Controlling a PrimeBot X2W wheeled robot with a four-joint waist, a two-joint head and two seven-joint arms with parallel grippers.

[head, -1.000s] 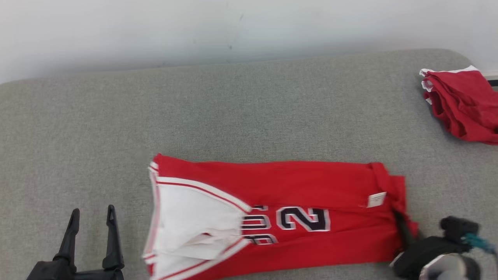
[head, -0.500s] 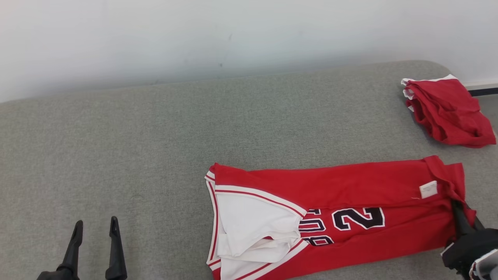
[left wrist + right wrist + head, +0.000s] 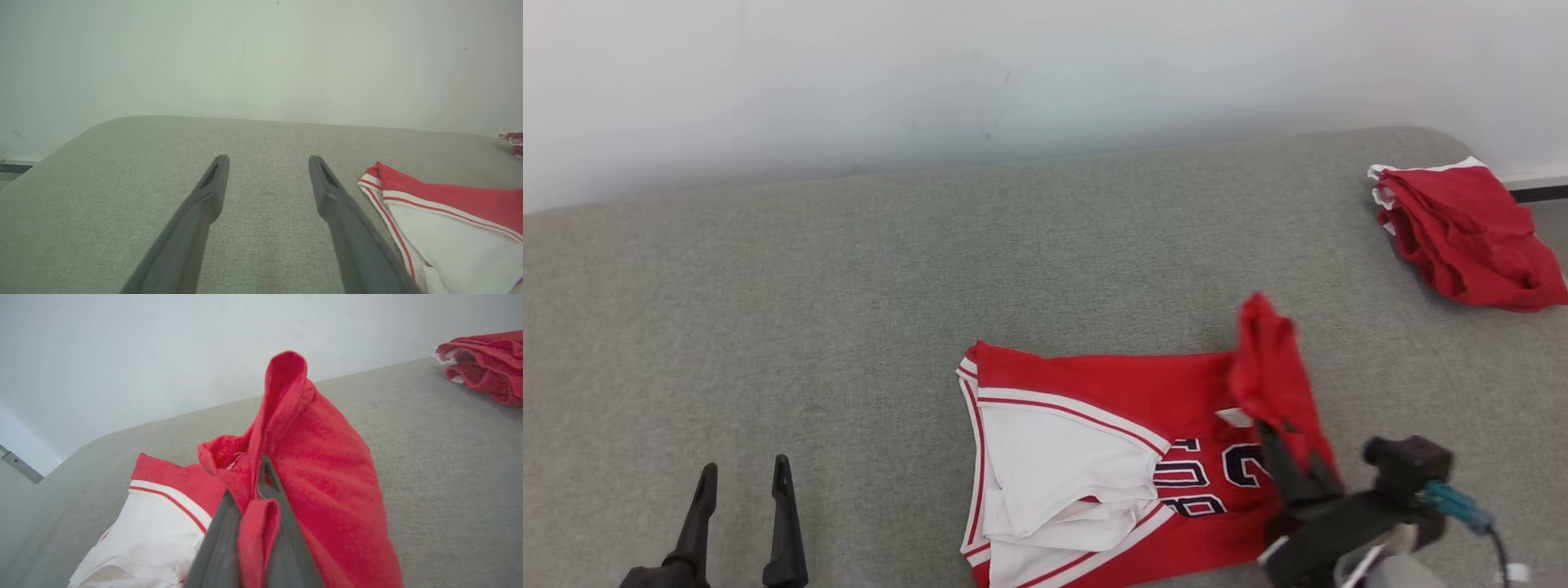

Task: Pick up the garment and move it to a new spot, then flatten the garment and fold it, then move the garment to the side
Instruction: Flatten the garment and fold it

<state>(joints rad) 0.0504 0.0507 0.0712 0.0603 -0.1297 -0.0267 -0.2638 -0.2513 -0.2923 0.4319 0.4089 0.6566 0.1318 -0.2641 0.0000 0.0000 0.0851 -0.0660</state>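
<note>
End of garment point(image 3: 1094, 392), flat before, now aloft in right tool point(image 3: 1267, 433)

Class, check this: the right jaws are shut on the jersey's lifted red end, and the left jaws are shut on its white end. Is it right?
Wrong about the left jaws: they stand open and empty beside the jersey, as the left wrist view shows. The right jaws are shut on its lifted red end.
</note>
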